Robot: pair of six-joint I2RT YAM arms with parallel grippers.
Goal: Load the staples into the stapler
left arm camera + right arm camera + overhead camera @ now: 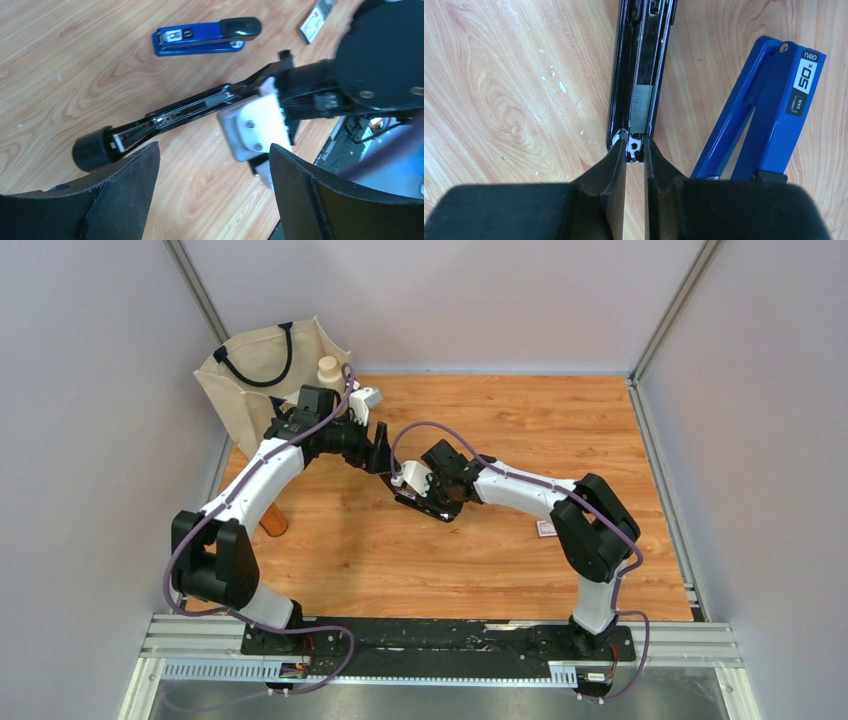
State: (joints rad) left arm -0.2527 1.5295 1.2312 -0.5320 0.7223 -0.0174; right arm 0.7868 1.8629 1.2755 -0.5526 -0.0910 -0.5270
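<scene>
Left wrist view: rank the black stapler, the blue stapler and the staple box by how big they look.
1. black stapler, opened out flat; it lies nearer the camera, so its lead is unsure.
2. blue stapler.
3. staple box, clearly smallest, cut off by the frame's top edge.

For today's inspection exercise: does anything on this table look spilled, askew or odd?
Small white flecks lie scattered on the table beside the black stapler, like spilled debris. The stapler lies swung open, staples showing in its channel.

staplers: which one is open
The black stapler: its magazine lies open with a grey staple strip inside, while the blue stapler beside it is closed.
</scene>
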